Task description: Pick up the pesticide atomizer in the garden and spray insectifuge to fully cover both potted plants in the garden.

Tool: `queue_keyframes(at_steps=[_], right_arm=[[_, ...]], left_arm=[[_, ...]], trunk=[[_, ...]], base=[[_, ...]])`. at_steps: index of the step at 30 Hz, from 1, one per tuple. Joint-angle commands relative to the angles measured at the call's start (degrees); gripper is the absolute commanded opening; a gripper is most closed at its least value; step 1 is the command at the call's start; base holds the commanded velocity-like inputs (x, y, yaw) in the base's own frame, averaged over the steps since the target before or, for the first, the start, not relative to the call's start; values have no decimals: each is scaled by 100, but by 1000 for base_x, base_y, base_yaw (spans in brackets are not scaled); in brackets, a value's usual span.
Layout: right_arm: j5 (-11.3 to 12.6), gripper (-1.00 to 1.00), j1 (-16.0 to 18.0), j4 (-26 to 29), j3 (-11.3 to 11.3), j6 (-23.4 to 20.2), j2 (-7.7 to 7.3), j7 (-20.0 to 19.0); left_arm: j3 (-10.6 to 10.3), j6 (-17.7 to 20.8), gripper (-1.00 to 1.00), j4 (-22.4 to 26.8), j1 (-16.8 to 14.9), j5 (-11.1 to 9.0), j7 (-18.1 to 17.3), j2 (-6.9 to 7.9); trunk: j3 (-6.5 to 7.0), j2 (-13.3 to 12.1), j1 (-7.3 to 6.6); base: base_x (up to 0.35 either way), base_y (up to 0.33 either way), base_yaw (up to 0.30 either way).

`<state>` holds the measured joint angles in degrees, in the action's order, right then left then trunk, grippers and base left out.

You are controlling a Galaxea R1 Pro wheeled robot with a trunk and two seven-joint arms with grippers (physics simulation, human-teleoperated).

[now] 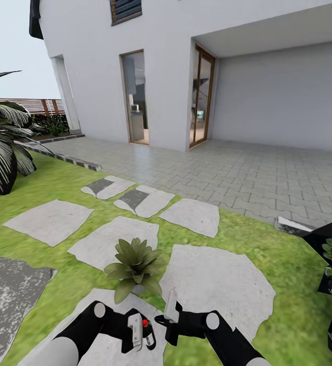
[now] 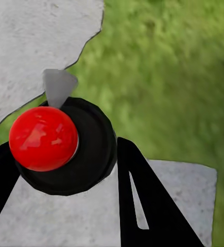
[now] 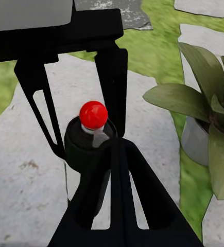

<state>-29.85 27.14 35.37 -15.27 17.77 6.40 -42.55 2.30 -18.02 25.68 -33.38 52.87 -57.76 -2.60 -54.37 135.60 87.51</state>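
— Closest to us, the left gripper (image 1: 141, 333) is clamped on the pesticide atomizer (image 1: 148, 333), one finger either side of the dark bottle, red button on top. The right gripper (image 1: 170, 317) is just beside it, fingertips almost at the bottle. Whether that one is parted or closed I honestly cannot tell.

— What worries you?

— The crowding. If the right fingers (image 3: 119, 195) nudge the bottle while reaching for the red button (image 3: 93, 114), I'd guess it could twist in the left grip and the nozzle would swing off target. And the spout looks small, so a slight tilt might send the spray onto the stepping stone (image 1: 221, 279) instead of the leaves.

— Where's the plant?

— One potted plant (image 1: 133, 264) sits just beyond the grippers, at the edge of the stones. From the head view you can't see its pot well, but the right wrist view shows the grey pot (image 3: 194, 141) under the leaves and the atomizer standing near it. The left wrist view looks straight down on the button (image 2: 43, 138) and the grey nozzle tip (image 2: 57, 87), which the head view barely resolves.

— And the second plant?

— Not sure. Farther off there's lawn (image 1: 59, 183), paving, a fence and the house wall (image 1: 166, 71), with bigger plants at the left and right.
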Motion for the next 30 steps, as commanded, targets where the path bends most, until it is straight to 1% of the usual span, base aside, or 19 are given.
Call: queue_keyframes(at_steps=[1,9,22,30], right_arm=[[-56,-100,2,5,6,33,1,1],[-56,-100,2,5,8,33,-5,1],[-56,-100,2,5,13,33,-22,1],[-56,-100,2,4,9,33,-25,1]], left_arm=[[25,-26,-100,7,-2,29,-16,-7],[25,-43,-100,7,-2,5,-16,-18],[25,-53,-100,7,-8,3,-16,-119],[27,-53,-100,7,-54,-5,-19,-127]], trunk=[[-6,2,-1],[-6,2,-1],[-6,2,-1],[-6,2,-1]], base=[[0,0,0],[0,0,0],[0,0,0],[0,0,0]])
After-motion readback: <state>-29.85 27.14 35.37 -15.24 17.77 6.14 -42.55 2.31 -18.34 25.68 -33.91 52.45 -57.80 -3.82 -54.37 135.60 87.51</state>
